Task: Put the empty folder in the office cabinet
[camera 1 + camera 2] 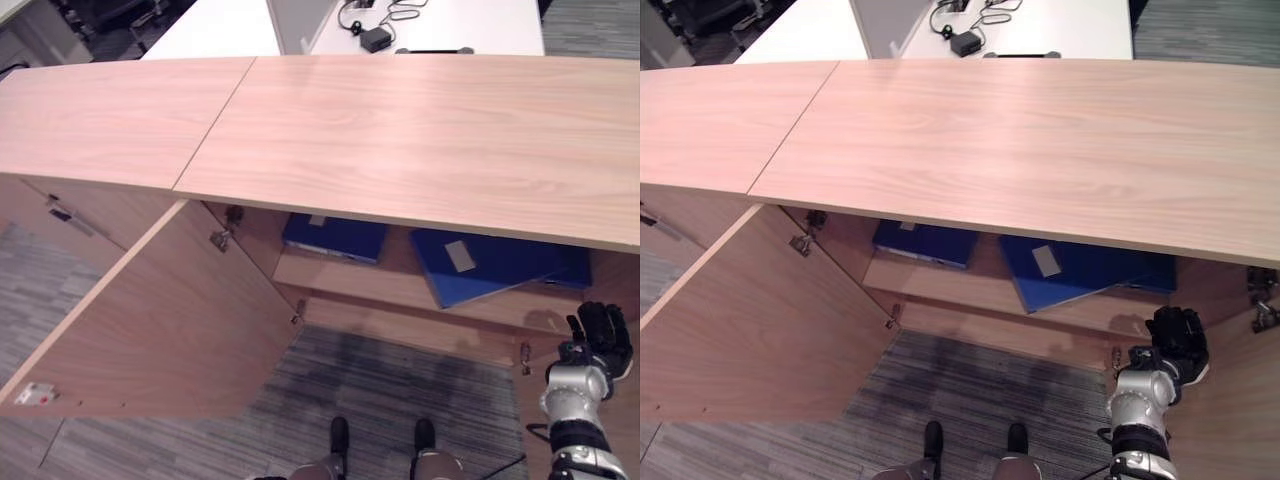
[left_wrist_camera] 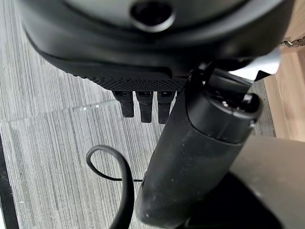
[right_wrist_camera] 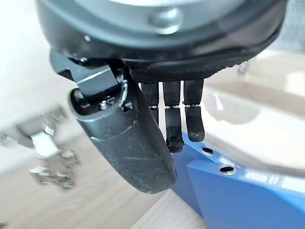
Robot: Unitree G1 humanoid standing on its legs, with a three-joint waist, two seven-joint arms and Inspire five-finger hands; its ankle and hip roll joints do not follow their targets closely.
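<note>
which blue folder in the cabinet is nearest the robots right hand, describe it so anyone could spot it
Under the long wooden top, the open cabinet's shelf holds three blue folders. It is the rightmost folder, nearest the right hand. Unlike the left folder, it sits partly under a skewed one.

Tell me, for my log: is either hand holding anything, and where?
Nothing held. The right hand hangs closed near a blue folder; the left hand is open over carpet.

Three flat blue folders lie on the cabinet's wooden shelf: one (image 1: 335, 237) to the left, two overlapping to the right, the upper one tilted with a pale label. Two wooden cabinet doors stand open. One black power adapter (image 1: 376, 39) sits on the white worktop (image 1: 220, 30) behind. One dark hand (image 1: 600, 335) shows at lower right.
</note>
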